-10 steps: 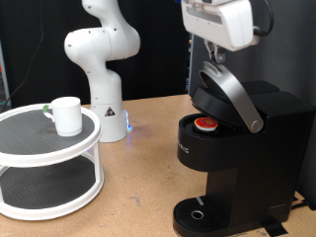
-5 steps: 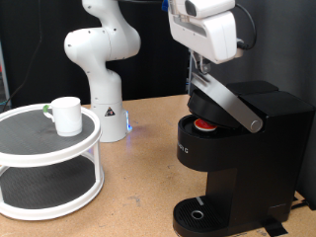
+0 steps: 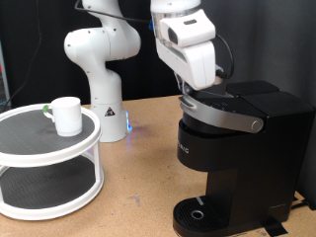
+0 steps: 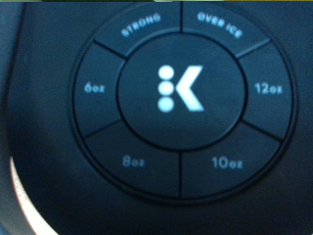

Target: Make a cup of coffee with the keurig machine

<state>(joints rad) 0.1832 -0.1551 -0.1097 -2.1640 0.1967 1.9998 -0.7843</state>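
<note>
The black keurig machine (image 3: 237, 158) stands at the exterior view's right, its lid with the silver-grey handle (image 3: 225, 119) pressed almost flat. My gripper (image 3: 194, 96) rests on the lid's near end; its fingers are hidden behind the white hand. The wrist view is filled by the lid's round button panel (image 4: 181, 88), with the lit K logo and size labels. The white cup (image 3: 66, 116) with a green mark on its handle stands on the top tier of a round white rack (image 3: 49, 163) at the exterior view's left. The pod is hidden under the lid.
My white robot arm's base (image 3: 104, 69) stands at the back of the wooden table (image 3: 138, 193). The machine's round drip base (image 3: 200, 215) sits at the bottom right.
My hand has moved down and to the exterior view's left, pushing the lid from raised to nearly closed. The red-topped pod, visible earlier in the chamber, is now covered.
</note>
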